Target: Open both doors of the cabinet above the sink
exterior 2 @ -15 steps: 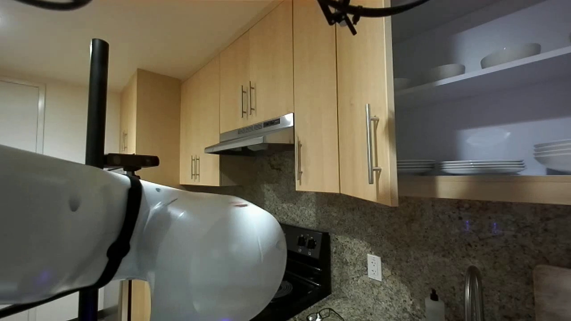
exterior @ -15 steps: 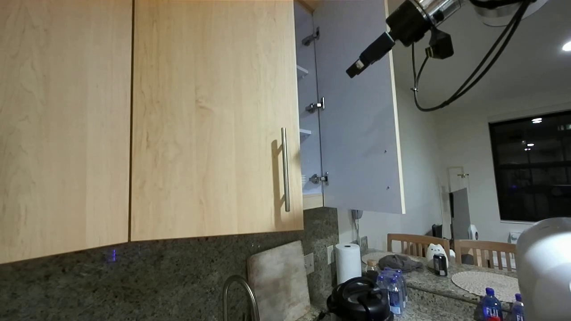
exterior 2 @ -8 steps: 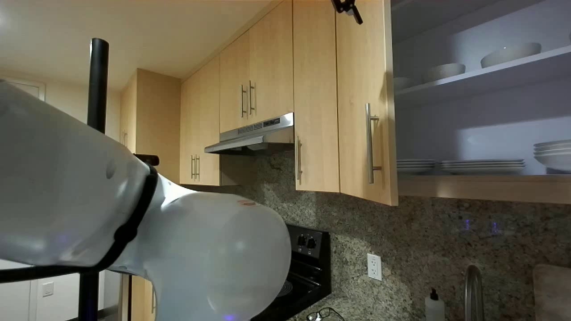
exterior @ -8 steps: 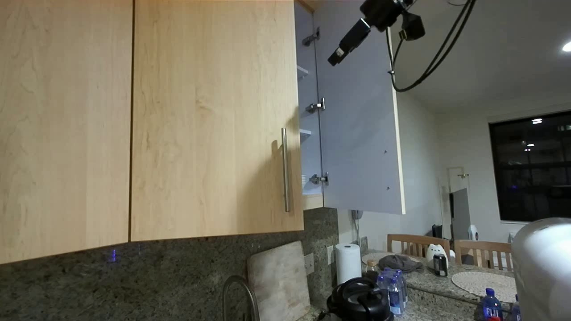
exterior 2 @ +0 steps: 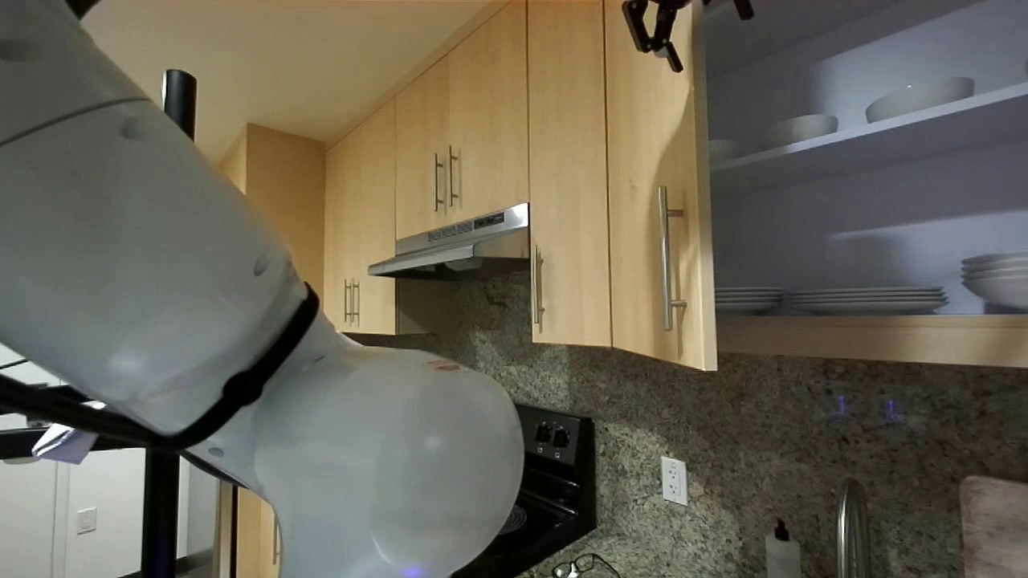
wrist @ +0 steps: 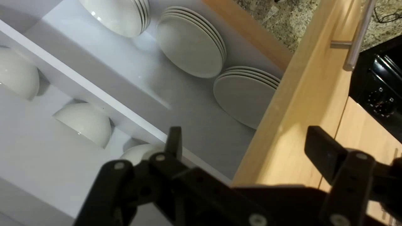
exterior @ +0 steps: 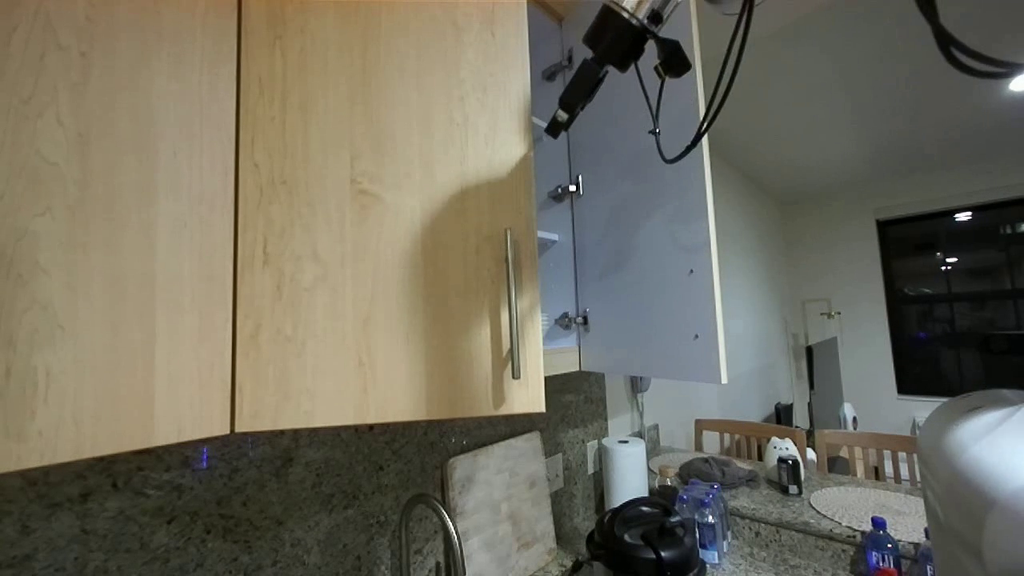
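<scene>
The cabinet (exterior 2: 867, 341) has white shelves. Its handled maple door (exterior: 376, 240) stands partly swung out, also seen in an exterior view (exterior 2: 642, 265) and the wrist view (wrist: 292, 125). Its metal bar handle (exterior: 512, 304) shows in the wrist view too (wrist: 361, 34). The opposite door (exterior: 640, 240) stands wide open, white inner side showing; its handle is hidden. My gripper (exterior: 554, 130) is open and empty, high by the partly open door's free edge; it also shows in an exterior view (exterior 2: 711, 37). In the wrist view (wrist: 244, 138) the edge lies between the fingers; contact cannot be told.
Stacked plates (wrist: 191, 44) and bowls (wrist: 84, 122) stand on the shelves. A closed wood panel (exterior: 112, 224) adjoins the partly open door. Below are a faucet (exterior: 432, 520), a board (exterior: 500, 504), a paper roll (exterior: 624, 472) and a black pot (exterior: 644, 536). A range hood (exterior 2: 458, 241) is nearby.
My gripper has moved from in front of the wide-open door toward the partly open door's free edge, rising slightly, then lowering. Both doors have stayed where they were.
</scene>
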`<state>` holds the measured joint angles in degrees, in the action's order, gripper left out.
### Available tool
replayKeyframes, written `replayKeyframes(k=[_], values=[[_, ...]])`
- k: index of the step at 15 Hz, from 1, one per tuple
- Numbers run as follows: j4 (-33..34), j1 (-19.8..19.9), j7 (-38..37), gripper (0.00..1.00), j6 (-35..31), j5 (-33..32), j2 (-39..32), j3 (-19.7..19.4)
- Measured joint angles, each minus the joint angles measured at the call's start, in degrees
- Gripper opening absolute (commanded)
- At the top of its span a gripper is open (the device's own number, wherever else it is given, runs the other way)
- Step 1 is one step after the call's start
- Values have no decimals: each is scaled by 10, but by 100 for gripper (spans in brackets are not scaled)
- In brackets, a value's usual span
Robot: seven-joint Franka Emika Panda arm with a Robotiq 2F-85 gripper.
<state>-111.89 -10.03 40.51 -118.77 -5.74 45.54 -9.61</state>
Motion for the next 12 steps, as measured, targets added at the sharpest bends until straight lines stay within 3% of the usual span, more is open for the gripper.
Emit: replayKeyframes(k=[6, 12], values=[[51, -1, 11, 100, -2, 9, -64, -42], [79, -15, 53, 100, -11, 48, -108, -52]])
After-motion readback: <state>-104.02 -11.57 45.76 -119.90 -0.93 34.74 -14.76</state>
